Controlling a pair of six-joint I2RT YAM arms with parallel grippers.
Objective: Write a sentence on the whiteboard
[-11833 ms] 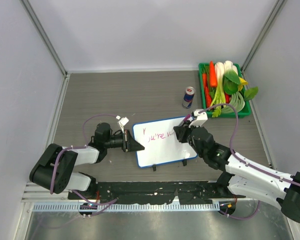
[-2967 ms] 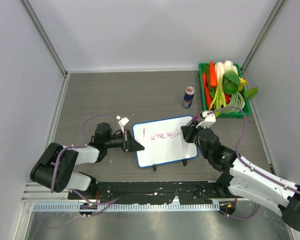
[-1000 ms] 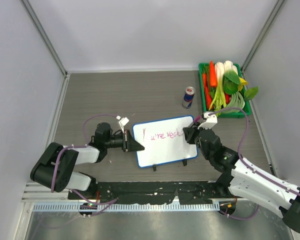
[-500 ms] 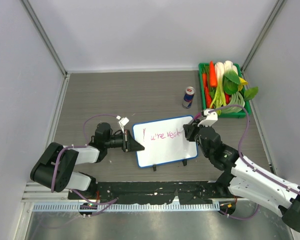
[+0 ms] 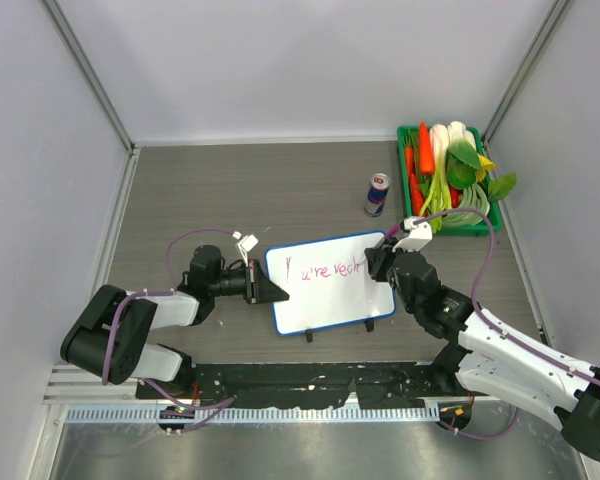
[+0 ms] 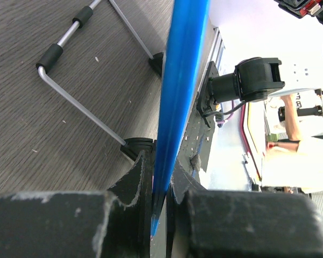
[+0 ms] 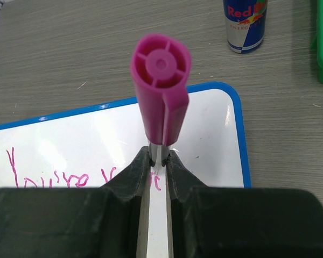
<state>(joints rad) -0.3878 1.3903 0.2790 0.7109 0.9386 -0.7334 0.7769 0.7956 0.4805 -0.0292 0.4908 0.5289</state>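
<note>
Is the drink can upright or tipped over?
Upright: the can stands on its base on the table, its round top facing up.

Bright, even, diffuse light from overhead in the top view. No hard shadows, only a faint soft one on the desk (image 5: 230, 190) just beside the whiteboard (image 5: 328, 283). Mild sheen on the board face. Sharp all over, with slight wide-angle bowing well away from the whiteboard.

Left wrist view: whiteboard rim smeared to a blue streak at close range, soft-focus left gripper (image 6: 160, 172) in the foreground, crisp desk grain beside the rim, washed-out near-white on its other side.

Right wrist view: slightly soft marker (image 7: 160, 91) and right gripper (image 7: 158, 158), sharper whiteboard behind, with pale glare patches.
</note>
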